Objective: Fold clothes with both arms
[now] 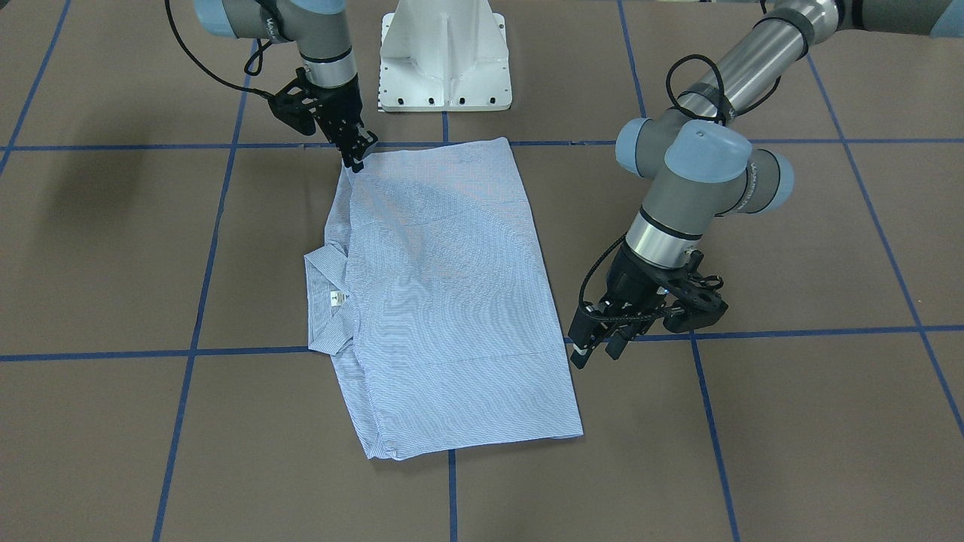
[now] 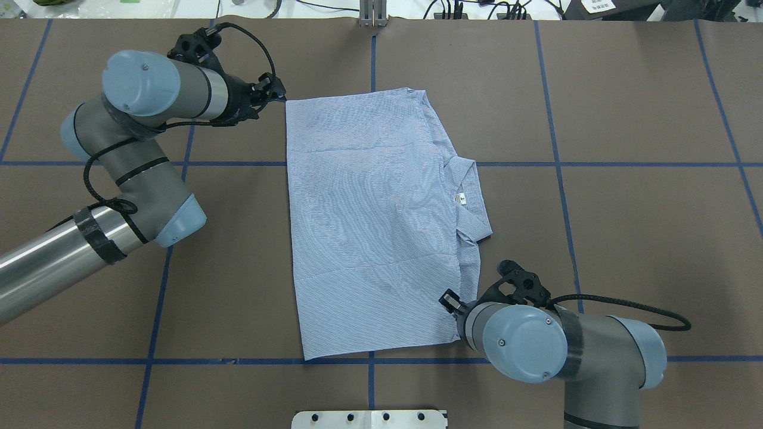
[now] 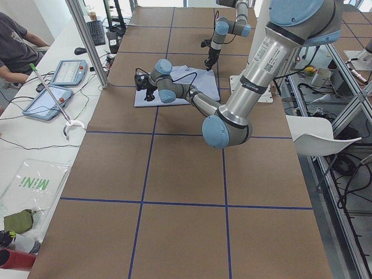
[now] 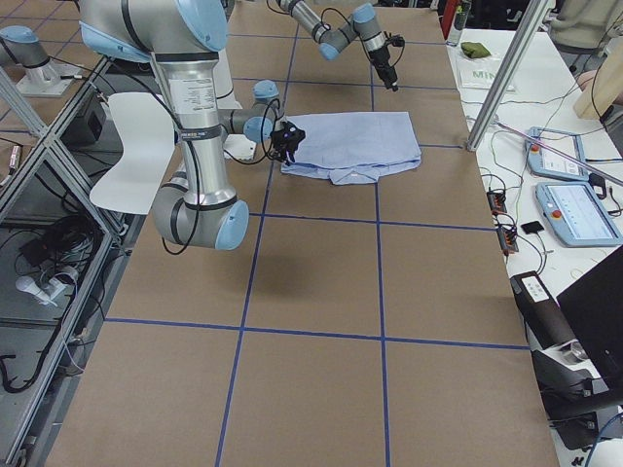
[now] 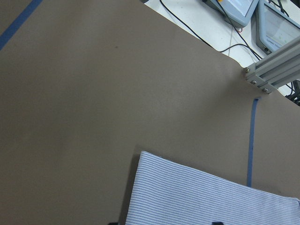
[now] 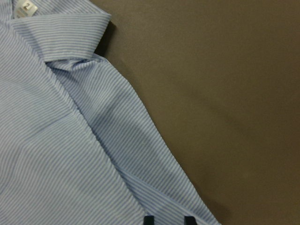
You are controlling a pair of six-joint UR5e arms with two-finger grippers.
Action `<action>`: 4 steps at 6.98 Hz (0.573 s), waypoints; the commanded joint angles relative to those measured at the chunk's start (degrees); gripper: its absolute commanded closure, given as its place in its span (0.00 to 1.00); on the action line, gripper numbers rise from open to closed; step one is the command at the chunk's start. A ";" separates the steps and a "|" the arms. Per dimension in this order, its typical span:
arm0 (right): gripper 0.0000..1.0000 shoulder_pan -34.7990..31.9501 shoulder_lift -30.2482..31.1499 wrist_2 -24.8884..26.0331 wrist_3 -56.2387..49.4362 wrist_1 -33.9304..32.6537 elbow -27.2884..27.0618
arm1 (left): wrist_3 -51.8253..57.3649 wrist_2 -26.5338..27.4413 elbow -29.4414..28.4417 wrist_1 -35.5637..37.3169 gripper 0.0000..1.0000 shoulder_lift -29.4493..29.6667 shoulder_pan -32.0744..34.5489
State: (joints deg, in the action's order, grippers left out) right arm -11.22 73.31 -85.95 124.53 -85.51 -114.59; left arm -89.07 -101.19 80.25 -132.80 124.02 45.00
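Brown table [image 1: 753, 452]: striped shirt [image 1: 444, 301] folded flat, collar out. L gripper [image 1: 595, 355] spread open just beside one corner; R gripper [image 1: 354, 162] at opposite corner, fingers narrowly apart, grip can't tell.

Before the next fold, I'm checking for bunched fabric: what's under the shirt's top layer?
On the shirt, the collar with its label pokes out from under that layer, plus folded edges alongside. Sleeves don't show; how they lie beneath is covered.

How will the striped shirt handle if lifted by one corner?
Probably floppy: the shirt lies flat in soft folded layers, so it would likely drape and unfold. Thin, rippled cloth suggests light. The collar holds a crisp edge, maybe stiffer.
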 commanded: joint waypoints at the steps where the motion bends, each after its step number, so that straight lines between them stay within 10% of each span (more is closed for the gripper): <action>1: 0.00 0.58 0.43 0.52 0.79 0.08 -0.45 | -0.05 0.03 0.00 0.00 0.28 -0.01 -0.09; 4: 0.00 4.00 -0.27 3.33 3.16 0.16 0.15 | -1.11 0.03 -0.09 -0.09 0.28 -0.01 -0.09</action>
State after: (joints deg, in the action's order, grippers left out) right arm -8.77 73.37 -83.14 126.26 -85.41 -114.90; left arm -89.84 -101.16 80.24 -132.82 124.04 44.95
